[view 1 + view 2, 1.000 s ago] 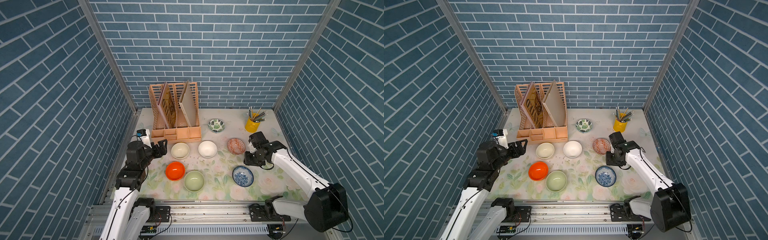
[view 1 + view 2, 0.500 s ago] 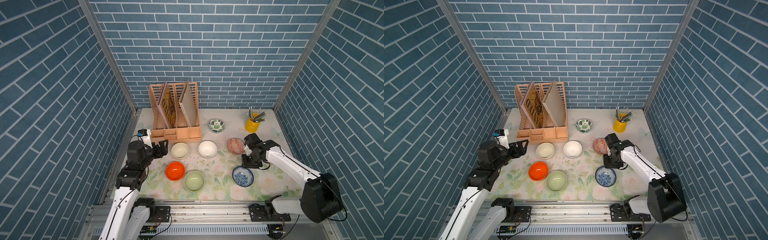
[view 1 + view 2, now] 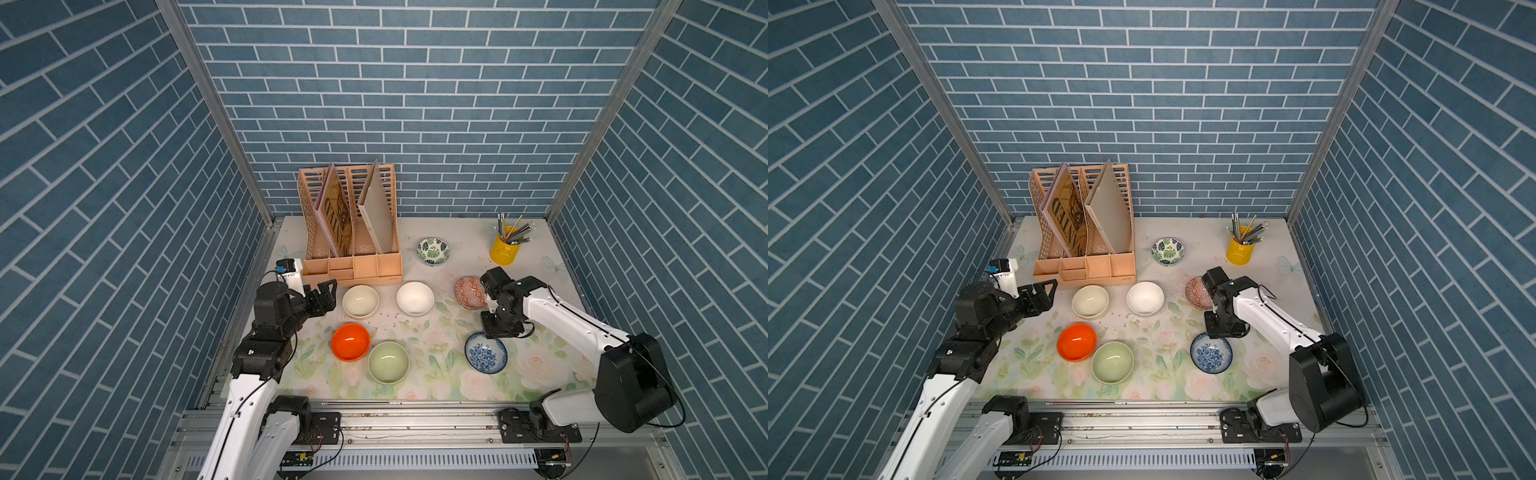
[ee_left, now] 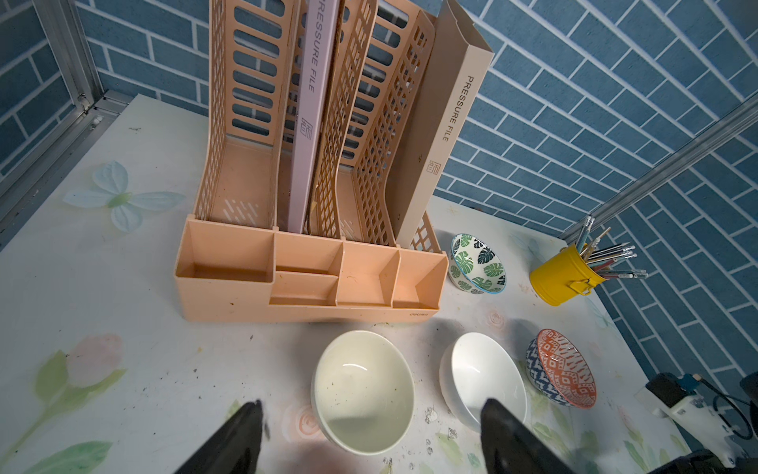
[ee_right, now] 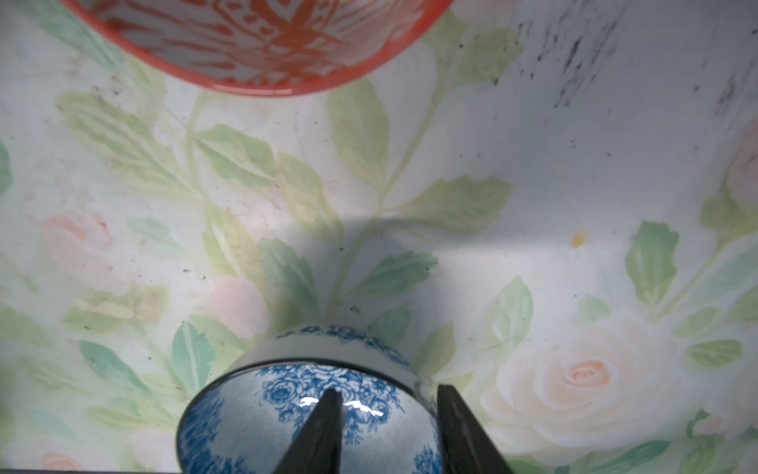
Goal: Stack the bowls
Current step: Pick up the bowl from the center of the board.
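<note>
Seven bowls stand apart on the floral table in both top views: cream (image 3: 360, 301), white (image 3: 415, 298), orange (image 3: 350, 341), pale green (image 3: 388, 361), green-leaf (image 3: 433, 251), orange-red geometric (image 3: 468, 292) and blue floral (image 3: 485, 354). My right gripper (image 5: 389, 390) points down at the blue floral bowl (image 5: 311, 414). It stands open astride the far rim, one finger inside and one outside. My left gripper (image 4: 369, 404) hovers wide open just left of the cream bowl (image 4: 363, 390) and holds nothing.
A peach file rack (image 3: 351, 232) with folders stands at the back left. A yellow pencil cup (image 3: 504, 251) sits at the back right. Brick-pattern walls close in three sides. Small crumbs lie near the white bowl.
My right gripper has come down a little toward the blue floral bowl's rim. No bowl has moved. The left arm stays still.
</note>
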You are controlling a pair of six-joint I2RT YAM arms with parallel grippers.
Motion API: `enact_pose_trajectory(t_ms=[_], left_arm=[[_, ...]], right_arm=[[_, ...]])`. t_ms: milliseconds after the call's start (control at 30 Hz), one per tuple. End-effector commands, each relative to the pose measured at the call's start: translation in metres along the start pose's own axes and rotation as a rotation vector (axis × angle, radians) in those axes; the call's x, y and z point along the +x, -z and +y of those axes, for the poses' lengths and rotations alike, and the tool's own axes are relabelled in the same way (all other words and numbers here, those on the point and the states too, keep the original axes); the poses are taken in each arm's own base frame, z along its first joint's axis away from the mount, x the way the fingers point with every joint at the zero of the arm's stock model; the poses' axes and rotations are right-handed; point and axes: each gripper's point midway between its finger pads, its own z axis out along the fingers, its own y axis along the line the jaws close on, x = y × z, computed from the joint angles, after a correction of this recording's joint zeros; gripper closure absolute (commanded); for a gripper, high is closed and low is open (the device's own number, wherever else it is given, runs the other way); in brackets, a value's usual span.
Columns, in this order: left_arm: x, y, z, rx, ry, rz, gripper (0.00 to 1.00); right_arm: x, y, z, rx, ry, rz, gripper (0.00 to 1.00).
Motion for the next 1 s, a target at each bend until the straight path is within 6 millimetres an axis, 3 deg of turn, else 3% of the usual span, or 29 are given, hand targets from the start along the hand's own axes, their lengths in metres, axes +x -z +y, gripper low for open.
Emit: enact_pose_trajectory(t_ms=[0, 433, 567, 700, 967], left_arm=[[0.004, 0.0, -0.002, 0.013, -0.016, 0.009, 0.14], [0.007, -0.001, -0.003, 0.013, -0.018, 0.018, 0.14], [0.007, -0.001, -0.003, 0.012, -0.018, 0.018, 0.14], [0.008, -0.002, -0.003, 0.014, -0.017, 0.023, 0.14], [0.01, -0.004, -0.004, 0.014, -0.019, 0.034, 0.14]], right_arm=[[-0.001, 0.002, -0.007, 0.052, 0.03, 0.007, 0.58], [-0.002, -0.013, -0.001, 0.049, 0.029, 0.076, 0.61], [-0.003, -0.012, 0.0, 0.043, 0.028, 0.072, 0.68], [-0.003, -0.011, 0.002, 0.028, 0.027, 0.074, 0.82], [-0.002, -0.014, 0.008, -0.001, 0.029, 0.079, 0.9]])
